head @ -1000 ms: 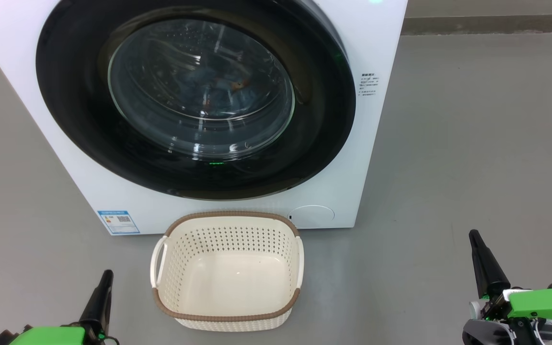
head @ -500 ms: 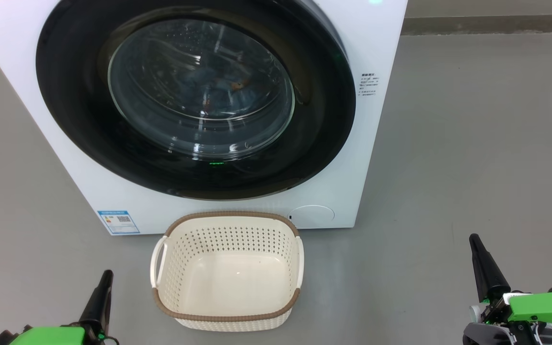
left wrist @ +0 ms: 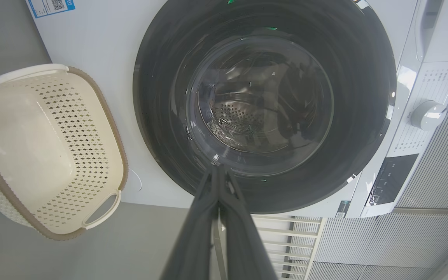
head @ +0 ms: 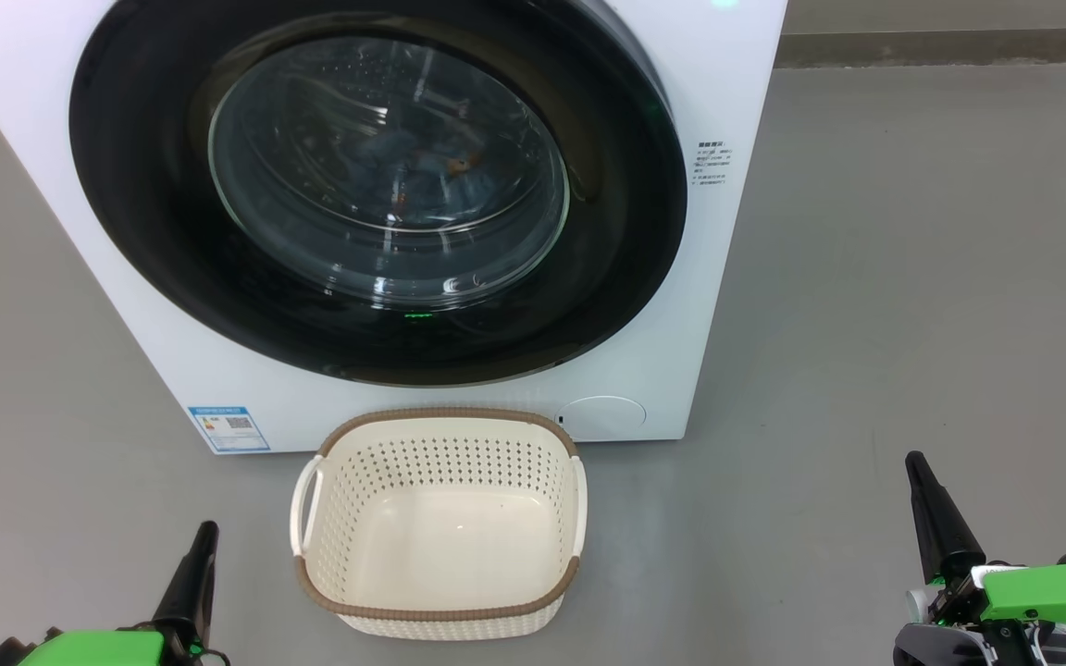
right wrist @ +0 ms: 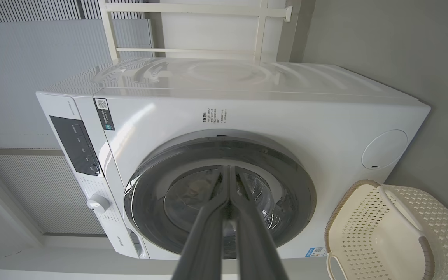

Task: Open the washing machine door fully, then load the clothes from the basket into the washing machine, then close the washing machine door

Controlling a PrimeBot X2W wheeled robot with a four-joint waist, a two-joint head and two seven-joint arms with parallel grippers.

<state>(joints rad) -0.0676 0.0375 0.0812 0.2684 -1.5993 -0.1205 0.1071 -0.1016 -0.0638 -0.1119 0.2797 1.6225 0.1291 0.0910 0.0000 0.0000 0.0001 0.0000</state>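
The white washing machine (head: 718, 92) stands ahead with its round black door (head: 154, 250) shut against the front. Through the glass porthole (head: 385, 176) I see bluish clothes (head: 422, 171) with an orange spot inside the drum. The cream basket (head: 440, 527) sits on the floor before the machine, with nothing in it. My left gripper (head: 203, 532) rests at the lower left, fingers together, shut on nothing (left wrist: 219, 171). My right gripper (head: 917, 462) rests at the lower right, also shut on nothing (right wrist: 230, 171). Both are well clear of the door and basket.
Grey floor (head: 912, 277) spreads to the right of the machine and around the basket. A blue label sticker (head: 228, 428) and a round white flap (head: 601, 418) mark the machine's lower front. A white rack (right wrist: 193, 31) stands behind the machine.
My right gripper has dropped slightly lower in the head view. The left gripper, door and basket have not moved.
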